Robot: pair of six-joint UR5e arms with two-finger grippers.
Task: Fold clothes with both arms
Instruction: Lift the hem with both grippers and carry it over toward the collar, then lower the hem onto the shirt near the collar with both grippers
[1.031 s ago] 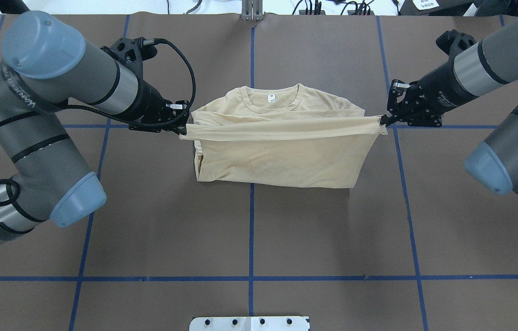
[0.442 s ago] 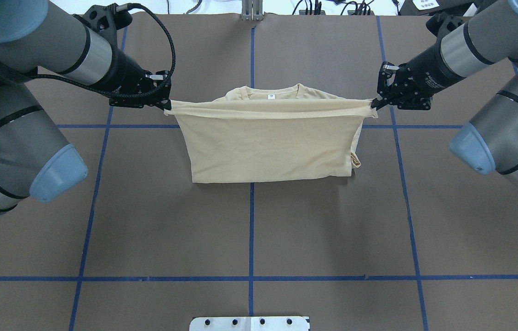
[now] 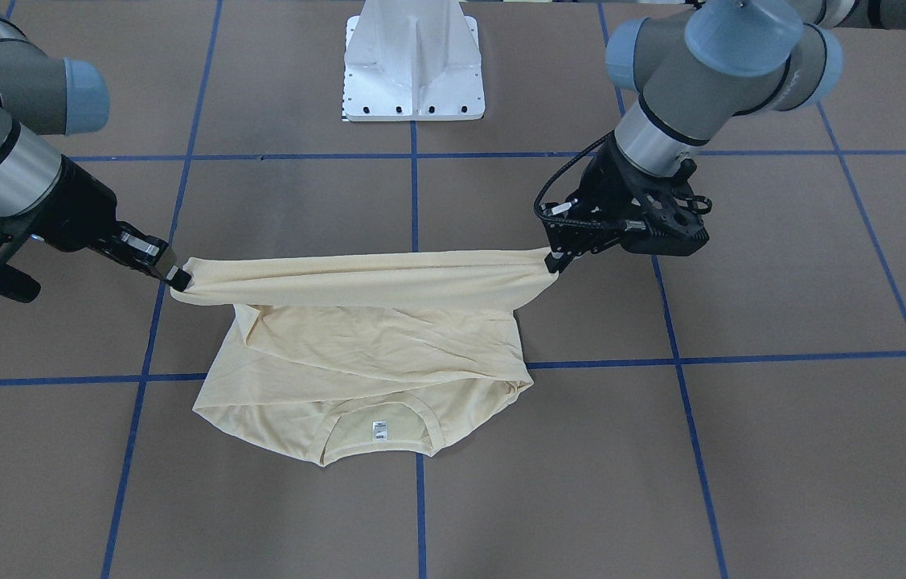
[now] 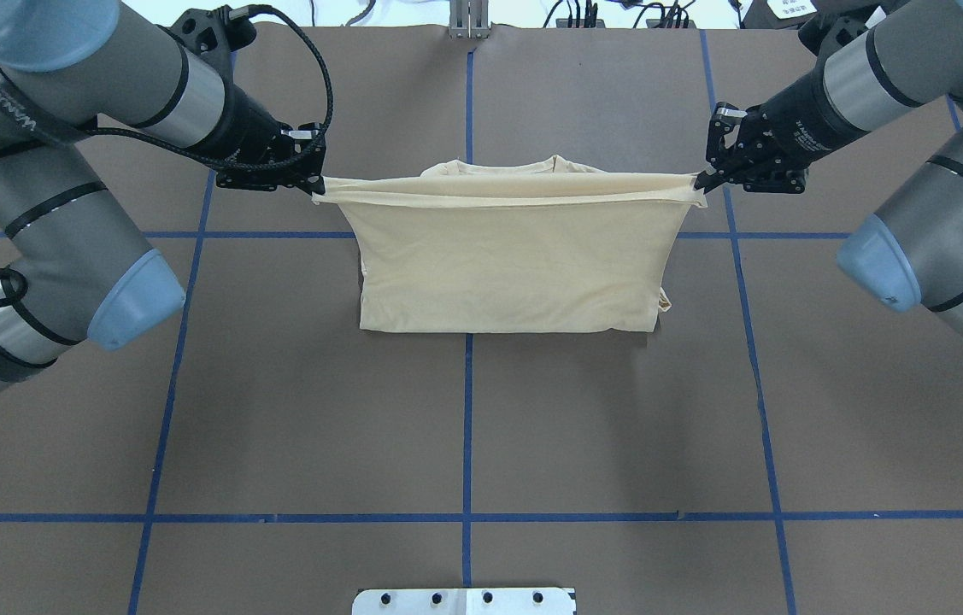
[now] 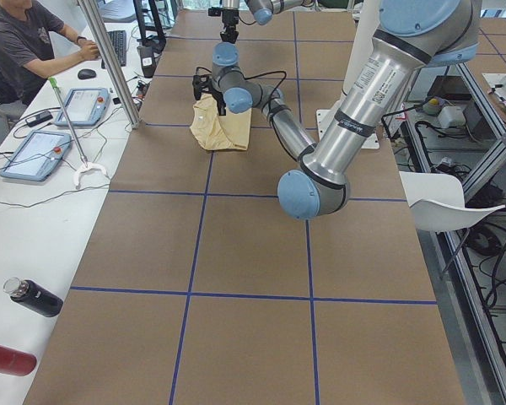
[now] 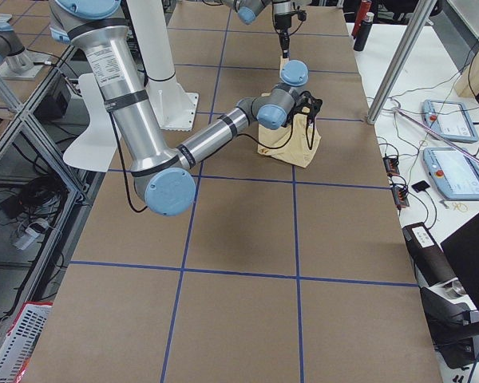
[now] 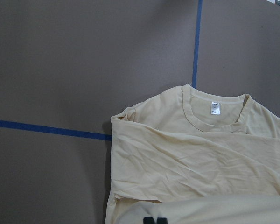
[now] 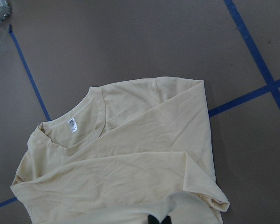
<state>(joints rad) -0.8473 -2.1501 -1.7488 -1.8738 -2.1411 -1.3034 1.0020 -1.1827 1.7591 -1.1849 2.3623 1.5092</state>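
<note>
The cream-yellow T-shirt [image 4: 507, 273] lies on the brown table, its print hidden. Its near part is lifted and doubled over toward the collar. My left gripper [image 4: 316, 190] is shut on one corner of the lifted edge. My right gripper [image 4: 697, 182] is shut on the other corner. The edge hangs taut between them, above the shirt's collar end. In the front-facing view the left gripper [image 3: 553, 264] is on the right and the right gripper [image 3: 177, 279] on the left. The collar with its white label [image 3: 379, 430] lies flat on the table and also shows in the left wrist view [image 7: 215, 108] and the right wrist view [image 8: 72, 125].
The white pedestal base [image 3: 414, 60] stands at the robot's side of the table. Blue tape lines [image 4: 467, 427] mark a grid on the brown surface. In the exterior left view an operator [image 5: 25, 46] sits at a side desk with tablets [image 5: 34, 156] and bottles [image 5: 34, 297].
Both grippers have carried the held edge away from the robot, from over the shirt's chest to over the collar. The collar and label are now almost covered in the overhead view.
</note>
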